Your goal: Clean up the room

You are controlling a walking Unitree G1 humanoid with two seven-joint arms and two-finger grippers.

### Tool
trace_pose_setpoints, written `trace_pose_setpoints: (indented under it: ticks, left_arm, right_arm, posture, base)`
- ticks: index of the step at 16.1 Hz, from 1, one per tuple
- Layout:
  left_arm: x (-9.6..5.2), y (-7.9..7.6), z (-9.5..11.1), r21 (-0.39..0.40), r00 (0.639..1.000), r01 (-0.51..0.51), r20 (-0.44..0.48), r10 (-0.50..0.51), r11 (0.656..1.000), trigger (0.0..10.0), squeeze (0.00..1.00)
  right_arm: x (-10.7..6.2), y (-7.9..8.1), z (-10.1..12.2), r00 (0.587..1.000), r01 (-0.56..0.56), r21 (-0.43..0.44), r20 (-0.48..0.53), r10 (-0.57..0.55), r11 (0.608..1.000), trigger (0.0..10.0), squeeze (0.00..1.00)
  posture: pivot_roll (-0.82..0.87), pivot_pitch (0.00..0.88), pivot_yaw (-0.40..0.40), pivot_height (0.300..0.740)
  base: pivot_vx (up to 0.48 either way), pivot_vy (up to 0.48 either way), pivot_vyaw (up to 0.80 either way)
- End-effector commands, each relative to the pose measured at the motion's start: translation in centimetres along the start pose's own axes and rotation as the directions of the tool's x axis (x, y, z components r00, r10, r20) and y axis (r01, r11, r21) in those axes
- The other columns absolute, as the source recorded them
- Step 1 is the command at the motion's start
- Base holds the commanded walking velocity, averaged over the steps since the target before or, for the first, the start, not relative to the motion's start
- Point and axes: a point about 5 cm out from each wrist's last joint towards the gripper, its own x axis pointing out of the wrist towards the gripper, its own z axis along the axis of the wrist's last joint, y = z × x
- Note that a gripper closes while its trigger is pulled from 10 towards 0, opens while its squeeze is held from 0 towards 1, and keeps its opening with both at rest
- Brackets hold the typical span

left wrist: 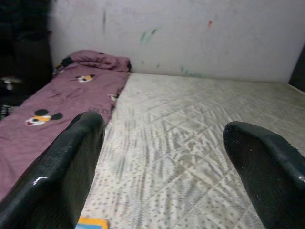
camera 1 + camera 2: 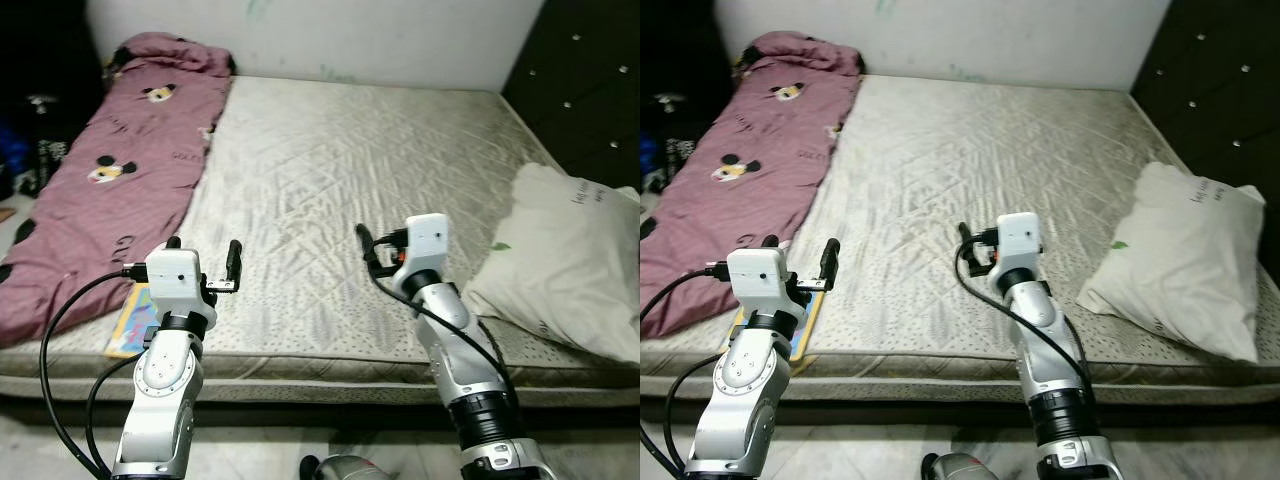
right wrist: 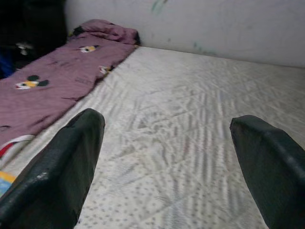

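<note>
at the far left, a long mauve blanket with cartoon-mouse prints (image 2: 120,180) runs along the left side of the bare quilted grey mattress (image 2: 330,170), its long axis pointing from the near edge up to the white wall (image 2: 330,35); its far end is bunched into a lump. tucked at its near edge lies a flat yellow-and-blue picture book (image 2: 133,320), partly behind the left arm.

the left gripper (image 2: 205,262) hovers above the near left part of the mattress, fingers (image 1: 66,171) spread apart and holding nothing. the book lies just below and beside it, on its left, so this arm is plainly the nearer one for that item; reaching it would probably mean dropping down and turning outward.

the right gripper (image 2: 370,250) hangs over the middle of the near edge, fingers (image 3: 62,176) likewise wide open and empty, pointing across bare mattress.

further right, a crumpled white pillow with small print (image 2: 570,265) sits askew near the mattress's right edge, beside the dark tufted headboard panel (image 2: 590,80); the right arm is closer to it.

no bin or basket can be made out.
</note>
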Motion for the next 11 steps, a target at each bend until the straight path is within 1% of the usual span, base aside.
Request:
trace_pose_setpoints:
  ticks: [1, 11]
  left_arm:
    - [0.08, 0.0, 0.16, 0.005, 1.0, 0.004, 0.0, -0.004, 1.0, 10.0, 0.0]
    - [0.1, -0.07, 0.13, 0.001, 1.0, 0.006, -0.001, -0.006, 1.0, 10.0, 0.0]
  right_arm:
    - [0.1, -0.35, 0.07, 1.0, 0.017, -0.007, -0.001, -0.017, 1.0, 10.0, 0.0]
    - [0.08, -0.41, -0.01, 1.0, 0.02, -0.012, -0.005, -0.02, 1.0, 10.0, 0.0]
  posture:
    - [-0.1, 0.001, -0.049, 0.74]
    - [-0.1, 0.0, -0.049, 0.74]
  base:
    - [0.0, -0.304, 0.0]
    - [0.0, -0.303, 0.0]
